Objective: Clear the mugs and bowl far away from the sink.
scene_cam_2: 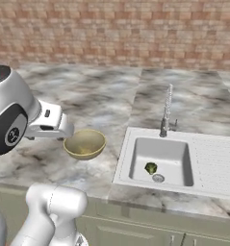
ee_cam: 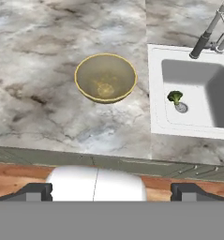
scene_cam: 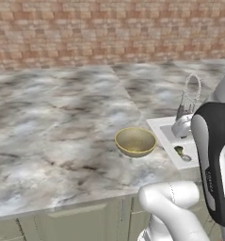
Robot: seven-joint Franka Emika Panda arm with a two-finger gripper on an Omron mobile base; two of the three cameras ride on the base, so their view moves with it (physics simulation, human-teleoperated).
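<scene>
I see the bowl [ee_cam: 106, 78] upright on the marble counter [ee_cam: 38, 61], near the counter's front edge and just left of the sink [ee_cam: 190, 124], apart from the sink's rim. Its olive-yellow inside holds nothing. In the left base view the bowl [scene_cam: 135, 141] sits close to the counter's front edge with the sink's left rim beside it; in the right base view the bowl [scene_cam_2: 84, 143] sits beside my arm's wrist housing, which covers a sliver of its left rim.

Sink [scene_cam_2: 174, 163] is set into the counter at the right, basin on its left, ribbed drainboard on its right. A small green broccoli piece [ee_cam: 175, 97] lies in the basin right beside the drain [ee_cam: 181, 107]. Chrome spring-neck faucet [scene_cam_2: 166, 113] stands at the basin's back edge.

Gripper [ee_cam: 111, 192]: in the hand view its two dark fingertips [ee_cam: 31, 192] stand far apart at the bottom, jaws spread wide, holding nothing. It hangs above the counter's front edge, well clear of the bowl. Brick wall [scene_cam: 109, 28] runs behind the counter.
</scene>
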